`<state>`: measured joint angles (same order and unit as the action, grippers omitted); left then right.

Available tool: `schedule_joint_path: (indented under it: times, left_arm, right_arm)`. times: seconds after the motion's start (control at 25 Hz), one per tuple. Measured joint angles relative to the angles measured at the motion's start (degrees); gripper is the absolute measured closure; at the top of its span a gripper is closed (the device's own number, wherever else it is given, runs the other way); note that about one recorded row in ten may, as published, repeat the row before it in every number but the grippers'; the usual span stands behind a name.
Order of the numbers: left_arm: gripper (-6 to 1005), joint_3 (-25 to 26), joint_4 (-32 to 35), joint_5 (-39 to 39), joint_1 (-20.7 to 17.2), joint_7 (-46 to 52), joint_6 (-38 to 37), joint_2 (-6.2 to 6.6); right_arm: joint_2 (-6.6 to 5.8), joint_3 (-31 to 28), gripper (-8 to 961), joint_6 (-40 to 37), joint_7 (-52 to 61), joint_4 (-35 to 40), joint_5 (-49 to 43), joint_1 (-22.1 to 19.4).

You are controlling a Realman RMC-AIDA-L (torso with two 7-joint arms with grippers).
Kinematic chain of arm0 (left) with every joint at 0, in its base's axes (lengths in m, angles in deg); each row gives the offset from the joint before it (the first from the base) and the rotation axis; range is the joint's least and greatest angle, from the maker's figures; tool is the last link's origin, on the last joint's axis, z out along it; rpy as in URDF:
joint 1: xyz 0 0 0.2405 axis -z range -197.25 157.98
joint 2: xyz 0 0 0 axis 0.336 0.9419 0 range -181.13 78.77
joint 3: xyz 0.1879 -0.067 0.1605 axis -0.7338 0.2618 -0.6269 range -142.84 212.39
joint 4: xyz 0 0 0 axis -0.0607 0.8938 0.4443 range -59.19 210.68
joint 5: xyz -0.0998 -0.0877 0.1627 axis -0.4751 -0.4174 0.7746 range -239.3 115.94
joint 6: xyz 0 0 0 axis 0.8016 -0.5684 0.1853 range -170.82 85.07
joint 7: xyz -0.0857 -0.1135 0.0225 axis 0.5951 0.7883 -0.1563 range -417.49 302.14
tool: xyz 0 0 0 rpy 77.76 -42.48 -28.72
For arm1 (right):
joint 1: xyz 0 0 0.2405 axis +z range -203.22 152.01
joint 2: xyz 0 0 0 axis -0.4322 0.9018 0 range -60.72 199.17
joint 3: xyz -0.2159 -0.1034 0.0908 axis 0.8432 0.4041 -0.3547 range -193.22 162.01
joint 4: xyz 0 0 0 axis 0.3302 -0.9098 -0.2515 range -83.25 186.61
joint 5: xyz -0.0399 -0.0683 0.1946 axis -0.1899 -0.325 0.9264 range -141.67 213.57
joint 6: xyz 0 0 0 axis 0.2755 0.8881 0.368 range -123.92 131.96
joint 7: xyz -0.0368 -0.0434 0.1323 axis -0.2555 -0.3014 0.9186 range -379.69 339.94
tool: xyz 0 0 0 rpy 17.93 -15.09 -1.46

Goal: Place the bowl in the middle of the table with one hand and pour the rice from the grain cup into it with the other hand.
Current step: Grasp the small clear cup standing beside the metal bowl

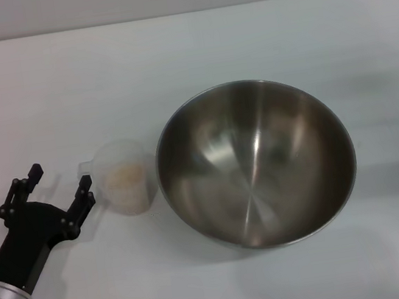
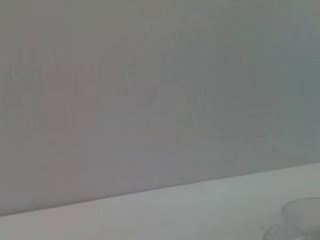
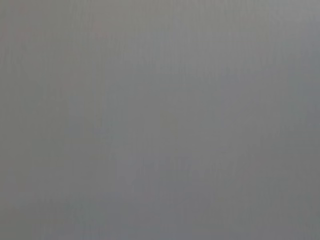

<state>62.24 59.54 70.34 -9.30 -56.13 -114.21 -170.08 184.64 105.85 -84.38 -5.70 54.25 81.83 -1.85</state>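
The stainless-steel bowl (image 1: 256,164) stood a little to the 3 o'clock side of the middle of the white table (image 1: 172,57), its opening facing straight up. The grain cup (image 1: 124,178) stood upright at the bowl's 9 o'clock side, just beside its rim; I could not tell if the two were touching. Inside the cup lay the rice (image 1: 123,179), a pale beige heap seen through the clear wall, and the small handle pointed toward 10 o'clock, away from the bowl.

Wide bare table surface lay toward 12 o'clock from both things, up to the far edge, and also at 3 o'clock of the bowl. Toward 6 o'clock the free strip was narrower.

The left gripper (image 1: 59,181) was at 9 o'clock of the cup, low in the head view, with its silver arm coming in from 7 o'clock and a green light on it. Its black fingers (image 1: 85,191) were spread apart and held nothing; the nearer finger stood just beside the cup's handle, apart from it. The gripper pointed toward 1 o'clock.

The right gripper was not seen anywhere, and its wrist view gave only plain grey.

In the left wrist view a grey wall stood behind the table edge, and the cup's rim (image 2: 302,210) showed faintly in a corner.
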Motion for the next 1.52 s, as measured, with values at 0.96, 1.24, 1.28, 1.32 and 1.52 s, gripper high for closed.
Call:
schedule_joint_path:
  times: [0.96, 1.24, 1.28, 1.32, 1.52]
  left_arm:
    - [573, 1.6, 0.0, 0.0, 2.8, 0.3, 2.8, -0.1]
    - [710, 1.7, -0.1, 0.0, 3.2, 0.1, 3.0, -0.1]
    - [730, 1.8, -0.1, 0.0, 3.2, 0.2, 3.1, -0.09]
    - [780, 2.0, -0.1, 0.0, 3.2, 0.4, 3.1, -0.06]
    - [943, 3.1, -0.2, -0.1, 3.6, 0.5, 2.6, -0.12]
  right_arm:
    - [-0.15, 0.0, 429, 0.8, 0.1, -0.1, 0.0, 1.3]
    - [-0.26, 0.0, 429, 1.3, 0.1, -0.1, 0.0, 1.6]
    - [-0.27, 0.0, 429, 1.3, 0.1, -0.1, 0.0, 1.7]
    - [-0.27, 0.0, 429, 1.3, 0.1, -0.1, 0.0, 1.7]
    - [-0.19, 0.0, 429, 1.2, 0.1, -0.1, 0.0, 1.5]
